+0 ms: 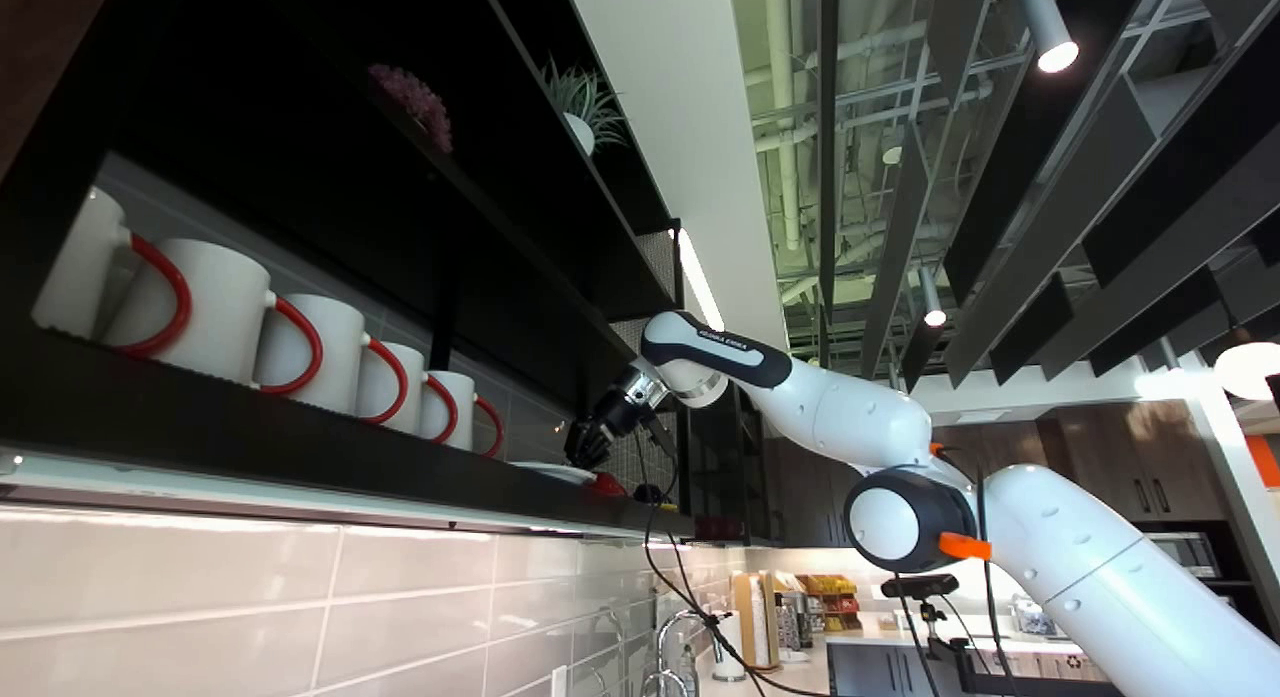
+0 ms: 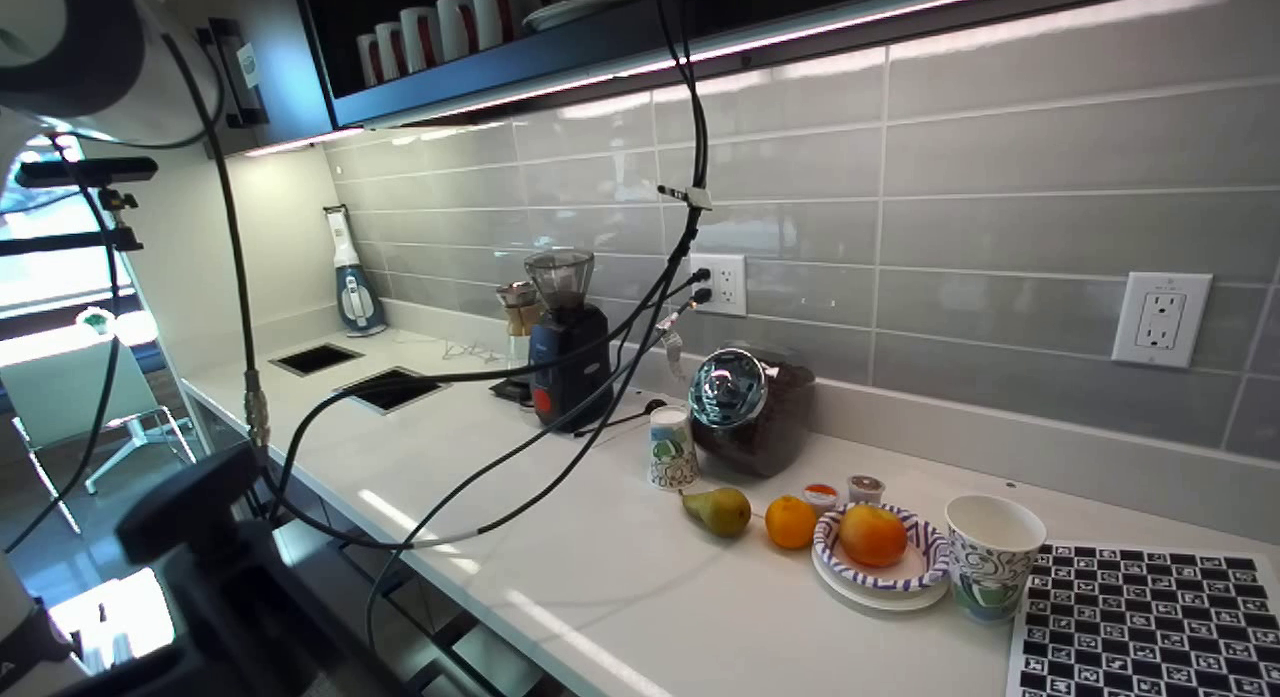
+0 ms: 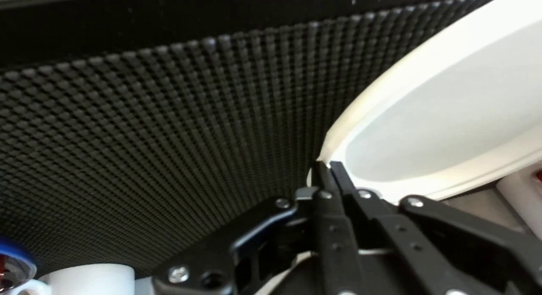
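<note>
The gripper (image 3: 328, 164) sat low and right of centre in the wrist view, its fingertips drawn nearly together, with the rim of a white plate (image 3: 449, 104) pinched between them. The plate spread from there to the right edge of the frame, over a black mesh mat (image 3: 178, 138); whether it was clear of the mat could not be told. A white cup (image 3: 93, 278) showed at the lower left. In an exterior view the plate was near the lower centre, at a dark shelf (image 1: 300, 442), with a row of red-handled mugs (image 1: 340, 347) to its left. In an exterior view a kitchen counter (image 2: 740, 617) bore a pear (image 2: 722, 512), an orange (image 2: 790, 522) and a patterned bowl (image 2: 928, 549) at lower right.
</note>
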`<control>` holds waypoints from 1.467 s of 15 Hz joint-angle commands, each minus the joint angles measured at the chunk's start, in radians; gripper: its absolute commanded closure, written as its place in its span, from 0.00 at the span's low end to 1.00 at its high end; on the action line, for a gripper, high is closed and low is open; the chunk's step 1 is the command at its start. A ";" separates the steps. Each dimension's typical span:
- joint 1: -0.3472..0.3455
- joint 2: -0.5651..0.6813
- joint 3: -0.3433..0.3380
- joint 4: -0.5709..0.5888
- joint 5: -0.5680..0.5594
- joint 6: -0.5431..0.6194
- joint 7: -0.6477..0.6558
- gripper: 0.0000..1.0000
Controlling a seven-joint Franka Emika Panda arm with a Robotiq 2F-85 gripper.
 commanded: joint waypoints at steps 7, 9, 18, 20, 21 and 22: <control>0.006 0.005 -0.005 0.022 -0.015 -0.009 0.010 0.89; 0.006 0.005 -0.005 0.022 -0.015 -0.010 0.010 0.98; -0.001 -0.003 0.003 0.023 0.004 -0.003 0.021 1.00; -0.004 -0.008 0.006 0.023 0.011 -0.003 0.029 1.00; -0.004 -0.010 0.006 0.023 0.011 -0.003 0.032 1.00; -0.004 -0.011 0.005 0.024 0.011 -0.002 0.034 1.00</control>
